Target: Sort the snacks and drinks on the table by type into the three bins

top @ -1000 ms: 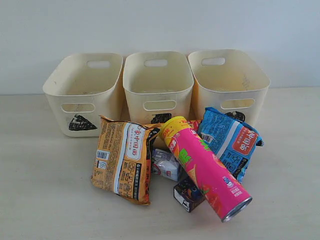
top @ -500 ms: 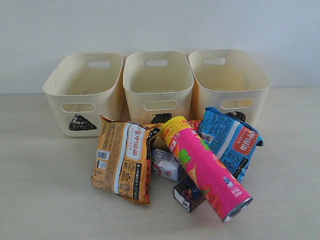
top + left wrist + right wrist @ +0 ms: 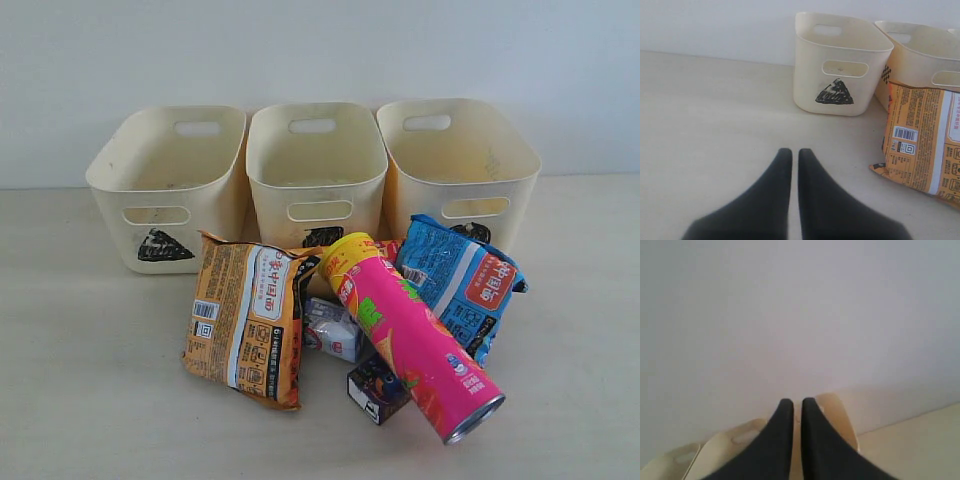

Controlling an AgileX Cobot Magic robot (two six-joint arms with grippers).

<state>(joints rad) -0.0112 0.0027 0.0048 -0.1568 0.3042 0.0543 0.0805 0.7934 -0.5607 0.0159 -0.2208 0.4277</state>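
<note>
Cream plastic bins (image 3: 270,195), smooth-walled; crinkly orange bag (image 3: 245,320); left gripper (image 3: 795,156) and right gripper (image 3: 797,406) pinched together, empty.

Marked on left bin (image 3: 810,75): scribbled black triangle (image 3: 835,93). Printed on orange bag (image 3: 925,115): barcode (image 3: 905,133), QR code (image 3: 906,148). Chinese characters on red label (image 3: 489,281) of blue bag (image 3: 445,265), too small for reading.

Bare table (image 3: 90,400) left of orange bag (image 3: 243,322); pink tube (image 3: 410,335) over dark carton (image 3: 375,390).

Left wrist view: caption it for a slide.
Shut left end effector above the table, facing the triangle-marked bin and orange bag.
</note>
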